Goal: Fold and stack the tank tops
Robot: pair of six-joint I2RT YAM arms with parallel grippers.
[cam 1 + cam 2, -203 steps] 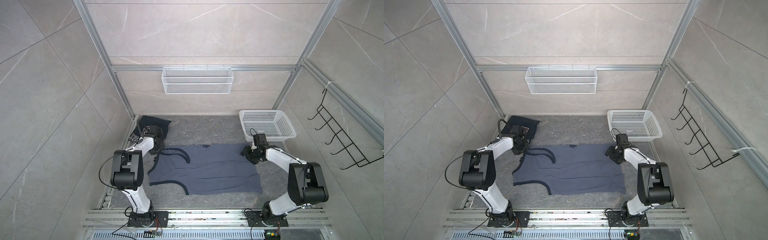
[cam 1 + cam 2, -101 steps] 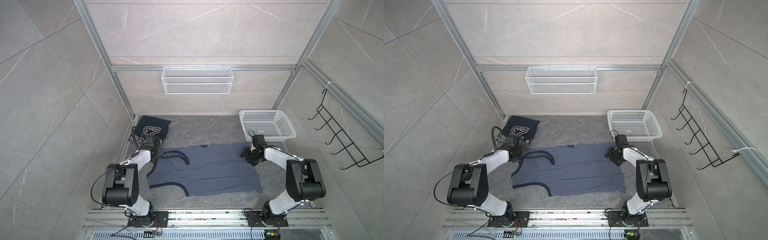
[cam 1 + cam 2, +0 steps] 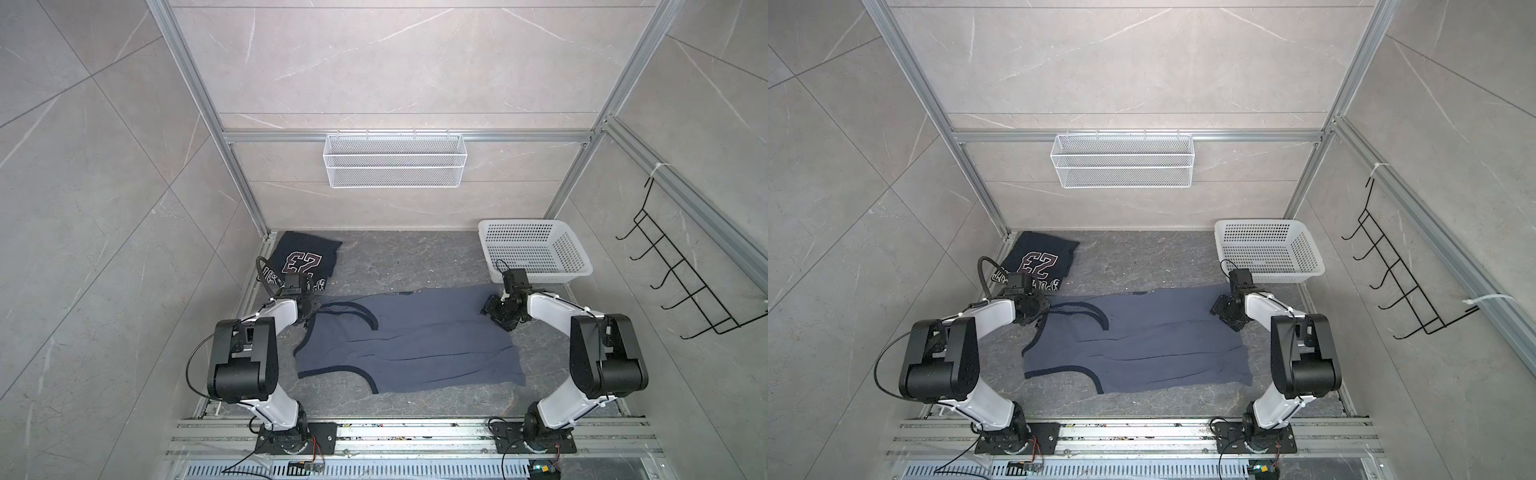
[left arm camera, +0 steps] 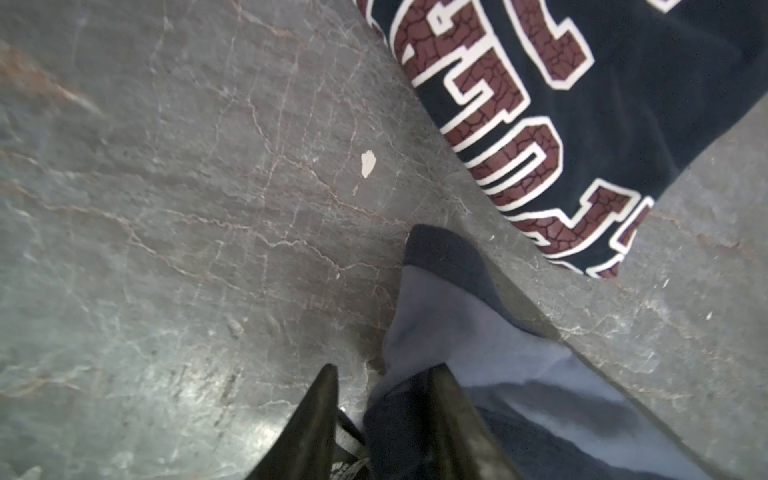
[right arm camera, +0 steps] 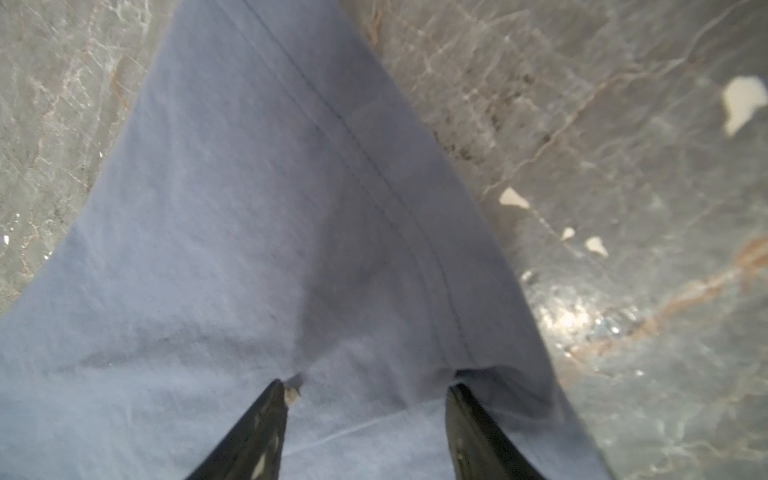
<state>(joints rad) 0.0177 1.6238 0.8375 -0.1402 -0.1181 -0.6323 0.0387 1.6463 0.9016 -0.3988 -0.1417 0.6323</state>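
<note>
- slate-blue tank top (image 3: 415, 340): laid out flat and unfolded at the middle of the worktop (image 3: 415, 257), straps toward the left arm, hem toward the right arm. dark trim is seen along the armholes.
- navy tank top (image 3: 305, 259): folded, with the "23" print uppermost, placed at the far left corner of the worktop. it is just beside the slate-blue tank top and not touching it.
- left hand (image 3: 311, 320): held low at the far strap of the slate-blue tank top. in the left wrist view its fingers (image 4: 449, 407) are seen spread apart, with the strap cloth lying between them.
- right hand (image 3: 492, 311): resting on the far hem corner of the slate-blue tank top. in the right wrist view its fingers (image 5: 266, 415) are seen spread wide, tips pressed on the cloth, which is puckered between them.
- white perforated basket (image 3: 571, 253): stood at the far right corner of the worktop, just behind the right hand.
- wire basket (image 3: 395, 166): hung on the back wall.
</note>
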